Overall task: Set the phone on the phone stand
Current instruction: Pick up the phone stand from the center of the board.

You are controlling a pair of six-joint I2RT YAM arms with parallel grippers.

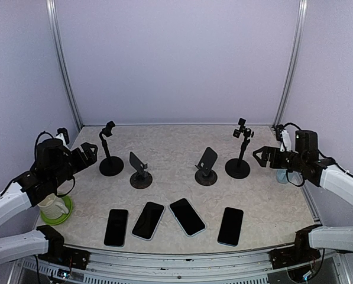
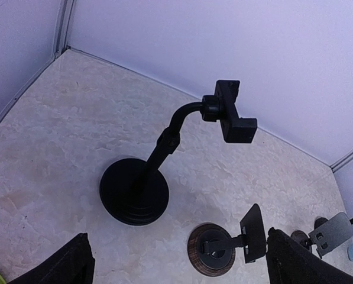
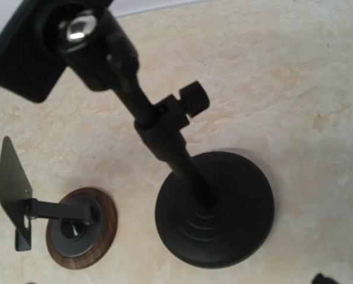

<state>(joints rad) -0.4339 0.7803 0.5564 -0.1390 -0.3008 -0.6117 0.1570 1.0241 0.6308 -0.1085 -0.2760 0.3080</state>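
Observation:
Several dark phones lie flat in a row near the front edge, from the leftmost phone to the rightmost phone. Behind them stand several phone stands: a tall gooseneck stand, a small plate stand, another small stand and a tall clamp stand. My left gripper hovers open, left of the gooseneck stand, holding nothing. My right gripper hovers open, right of the clamp stand, also holding nothing. Its fingers barely show in the right wrist view.
A white mug on a green coaster sits under my left arm. A pale blue object stands by the right wall under my right arm. Lilac walls close the table at the back and sides.

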